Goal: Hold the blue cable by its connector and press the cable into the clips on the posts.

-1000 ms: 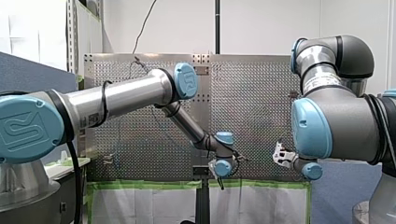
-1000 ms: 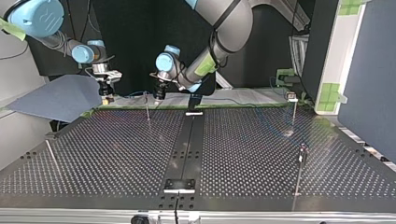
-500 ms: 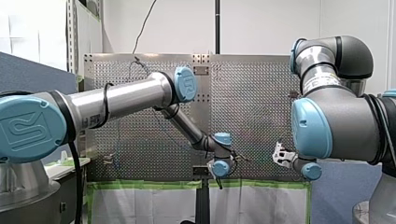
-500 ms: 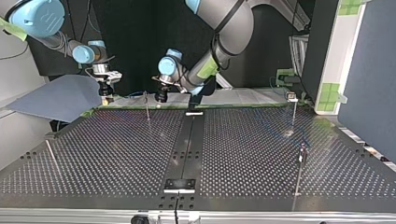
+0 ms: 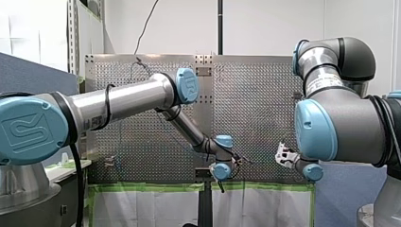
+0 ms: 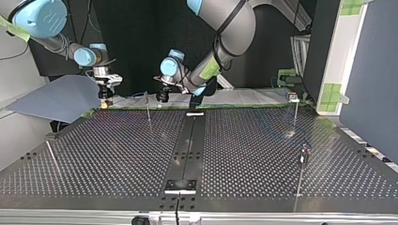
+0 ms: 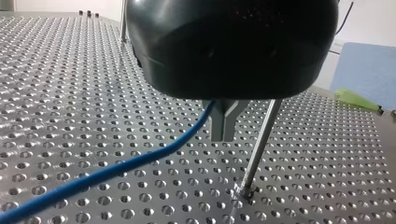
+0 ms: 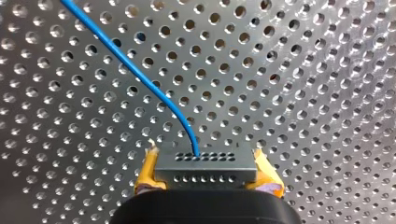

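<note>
Yellow-padded, clamping the connector in right jaws and pinching the blue cable beside a post on the desk in closed left jaws; seemingly mid-routing, needing next a press into its clip.

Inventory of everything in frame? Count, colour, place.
perforated table: one, dark grey, fills the top view.
posts: four, thin metal, spread over the table.
blue cable: one, blue, running over the table.
connector: one, grey, on the cable's end.
panels: two, blue-grey, top view's left and right.
green tape: green, along the table's arm-side edge.
my left end effector: black, shut, beside a post.
my right end effector: yellow pads, shut on the connector.
</note>
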You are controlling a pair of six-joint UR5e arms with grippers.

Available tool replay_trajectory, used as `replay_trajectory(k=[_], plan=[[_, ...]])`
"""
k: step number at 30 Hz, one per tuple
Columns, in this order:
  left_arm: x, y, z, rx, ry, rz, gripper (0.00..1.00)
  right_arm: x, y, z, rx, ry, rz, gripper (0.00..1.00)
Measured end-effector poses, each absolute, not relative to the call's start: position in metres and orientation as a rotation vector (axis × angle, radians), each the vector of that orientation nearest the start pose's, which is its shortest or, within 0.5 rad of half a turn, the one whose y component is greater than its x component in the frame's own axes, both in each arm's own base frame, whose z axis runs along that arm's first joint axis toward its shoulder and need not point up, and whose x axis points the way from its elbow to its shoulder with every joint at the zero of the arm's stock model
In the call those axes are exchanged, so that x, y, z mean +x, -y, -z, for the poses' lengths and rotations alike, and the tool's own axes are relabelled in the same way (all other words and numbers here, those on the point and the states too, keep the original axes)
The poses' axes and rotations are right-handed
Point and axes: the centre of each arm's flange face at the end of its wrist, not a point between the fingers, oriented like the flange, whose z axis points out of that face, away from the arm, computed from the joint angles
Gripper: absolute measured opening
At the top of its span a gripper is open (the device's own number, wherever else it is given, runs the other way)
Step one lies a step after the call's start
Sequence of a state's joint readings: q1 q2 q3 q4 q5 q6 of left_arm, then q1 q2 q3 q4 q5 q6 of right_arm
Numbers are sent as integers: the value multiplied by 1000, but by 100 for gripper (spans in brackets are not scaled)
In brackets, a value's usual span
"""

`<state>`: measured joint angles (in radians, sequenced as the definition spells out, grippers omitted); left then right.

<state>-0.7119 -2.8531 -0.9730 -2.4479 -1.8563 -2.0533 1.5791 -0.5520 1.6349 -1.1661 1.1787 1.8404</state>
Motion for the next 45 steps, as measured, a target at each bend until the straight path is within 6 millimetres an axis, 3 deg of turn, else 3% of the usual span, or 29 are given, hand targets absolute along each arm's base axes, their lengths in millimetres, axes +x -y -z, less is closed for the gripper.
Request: replay_trajectory(k=[8,18,29,35,45], plan=[[546,605,61,-28,-1623,645,0,180,649,51,1341,1148,-1719,0],[547,589,66,0,-1684,458,0,184,649,53,1331,1157,-1710,0],[541,600,61,98,-1679,413,0,179,655,77,1324,1220,-1655,0],[543,604,57,143,-1667,388,0,174,667,73,1304,1228,-1633,0],[559,593,52,186,-1653,299,0,175,684,62,1297,1214,-1634,0]])
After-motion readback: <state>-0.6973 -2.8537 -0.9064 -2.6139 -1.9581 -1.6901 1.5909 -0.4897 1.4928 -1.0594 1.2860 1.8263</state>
